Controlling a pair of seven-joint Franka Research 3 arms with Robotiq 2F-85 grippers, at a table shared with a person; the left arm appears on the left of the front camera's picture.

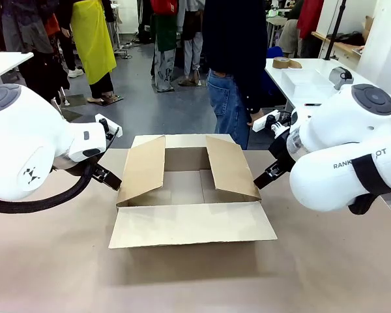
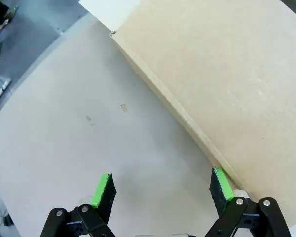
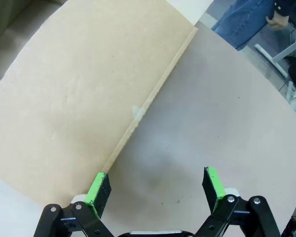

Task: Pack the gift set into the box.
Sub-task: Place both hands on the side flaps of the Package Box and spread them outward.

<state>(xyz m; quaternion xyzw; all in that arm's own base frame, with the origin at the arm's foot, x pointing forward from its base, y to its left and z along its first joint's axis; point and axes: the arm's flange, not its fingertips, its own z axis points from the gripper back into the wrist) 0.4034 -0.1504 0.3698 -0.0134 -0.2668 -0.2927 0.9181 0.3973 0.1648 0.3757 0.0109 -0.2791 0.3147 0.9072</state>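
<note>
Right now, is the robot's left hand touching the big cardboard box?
Cannot tell. In the left wrist view, one finger of the left hand sits right beside the box, but neither gap nor contact shows plainly.

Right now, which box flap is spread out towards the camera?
The near flap, on the robot's side; the left flap and right flap slant over the opening.

Box (image 1: pixel 184 161): large brown corrugated carton, upright at mid desk (image 1: pixel 326 274), top open. Near flap (image 1: pixel 190 225) is folded out above the desk, toward the robot side. Left flap (image 1: pixel 143 171) and right flap (image 1: pixel 232 168) tilt inward over the opening. Far flap (image 1: pixel 182 140) leans outward. Inner floor visible, bare cardboard. Faces plain, unprinted.
</note>
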